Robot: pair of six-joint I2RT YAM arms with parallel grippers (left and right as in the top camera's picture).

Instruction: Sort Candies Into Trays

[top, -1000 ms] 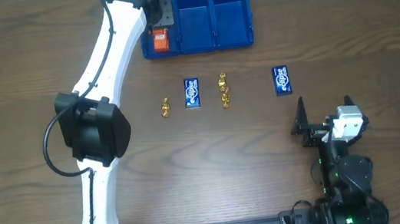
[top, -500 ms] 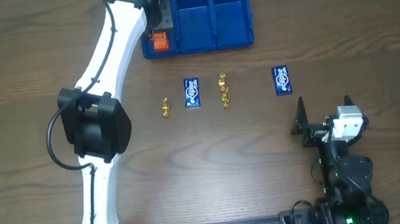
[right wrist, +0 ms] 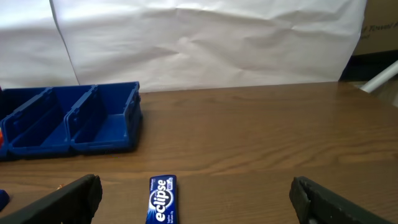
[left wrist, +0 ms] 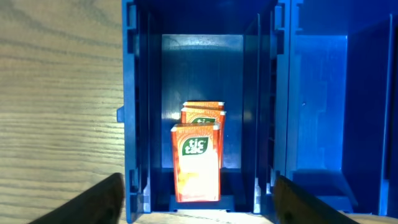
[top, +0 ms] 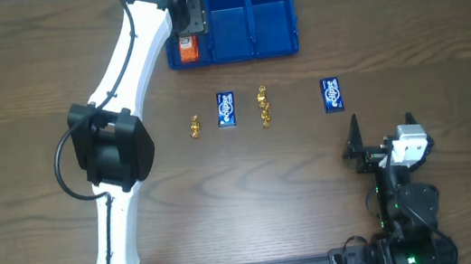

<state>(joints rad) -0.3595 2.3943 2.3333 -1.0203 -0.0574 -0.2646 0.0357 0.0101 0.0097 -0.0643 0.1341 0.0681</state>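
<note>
Lengthwise in tray (top: 244, 56) leftmost compartment: orange candy boxes (left wrist: 199, 163), overlapping.

I count three orange packs (left wrist: 198, 162) overlapping in the blue tray's (top: 244, 56) left end compartment. Two blue packs (top: 226, 109) and gold candies (top: 263, 107) lie in a row on the desk (top: 444, 50).

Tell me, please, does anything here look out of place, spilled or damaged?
Nothing stands out. The orange packs lie overlapped inside one end compartment of the blue tray; the blue packs and gold candies lie apart on the table, nothing spilled.
</note>
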